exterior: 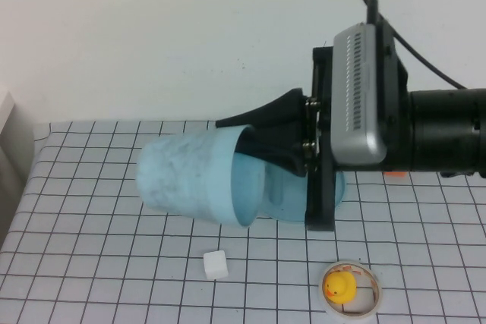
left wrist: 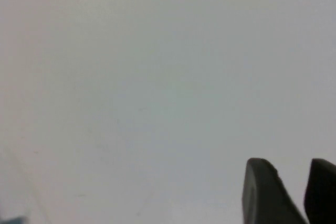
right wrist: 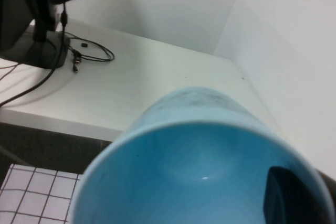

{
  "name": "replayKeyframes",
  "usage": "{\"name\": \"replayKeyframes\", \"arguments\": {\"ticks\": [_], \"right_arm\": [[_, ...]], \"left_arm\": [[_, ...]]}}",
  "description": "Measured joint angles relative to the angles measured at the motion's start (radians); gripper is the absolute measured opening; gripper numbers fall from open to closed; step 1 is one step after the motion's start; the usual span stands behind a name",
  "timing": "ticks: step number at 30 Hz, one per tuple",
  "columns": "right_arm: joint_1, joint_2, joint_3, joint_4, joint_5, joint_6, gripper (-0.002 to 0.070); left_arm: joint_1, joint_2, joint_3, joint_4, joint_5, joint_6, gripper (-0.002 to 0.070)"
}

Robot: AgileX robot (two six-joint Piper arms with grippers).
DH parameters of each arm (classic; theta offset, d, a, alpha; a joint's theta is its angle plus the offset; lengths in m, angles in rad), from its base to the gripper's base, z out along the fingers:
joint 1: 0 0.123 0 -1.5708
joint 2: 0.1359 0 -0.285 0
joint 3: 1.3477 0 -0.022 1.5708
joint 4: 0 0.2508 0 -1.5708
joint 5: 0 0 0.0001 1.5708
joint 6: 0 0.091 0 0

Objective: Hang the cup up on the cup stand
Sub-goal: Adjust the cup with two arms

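The pale blue cup (exterior: 186,172) hangs on its side above the checked mat, mouth toward my right gripper (exterior: 241,136). That gripper is shut on the cup's rim, one finger inside the cup and the other outside. In the right wrist view the cup (right wrist: 199,177) fills the lower picture and the inner finger (right wrist: 278,192) shows dark against its wall. A blue part of the cup stand (exterior: 288,199) shows behind the gripper; its pegs are hidden. My left gripper (left wrist: 294,163) faces a blank pale surface, its fingers a little apart with nothing between them.
A small white cube (exterior: 216,265) lies on the mat in front of the cup. A tape ring (exterior: 372,297) with a yellow duck (exterior: 339,286) sits at the front right. A white desk with cables and a black stand base (right wrist: 37,51) lies beyond the mat.
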Motion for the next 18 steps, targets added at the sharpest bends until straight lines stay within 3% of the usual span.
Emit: {"name": "replayKeyframes", "arguments": {"ticks": [2, 5, 8, 14, 18], "right_arm": [[0.014, 0.0, 0.0, 0.0, 0.0, -0.025, 0.0017], [0.031, 0.0, 0.0, 0.0, 0.0, -0.05, 0.0017], [0.045, 0.0, 0.0, -0.001, 0.0, -0.063, 0.0017], [0.048, 0.0, -0.007, -0.005, 0.0, -0.078, 0.0017], [0.082, 0.0, -0.059, -0.008, -0.044, -0.081, 0.0017]], "left_arm": [[-0.027, 0.0, 0.0, 0.026, -0.041, -0.124, 0.0207], [-0.082, 0.0, 0.0, 0.109, -0.077, -0.342, 0.0456], [-0.141, 0.002, 0.0, 0.264, -0.088, -0.577, 0.0622], [-0.238, 0.067, 0.0, 0.601, -0.18, -0.972, 0.0687], [-0.257, 0.141, 0.0, 0.722, -0.249, -1.057, 0.0691]]}}
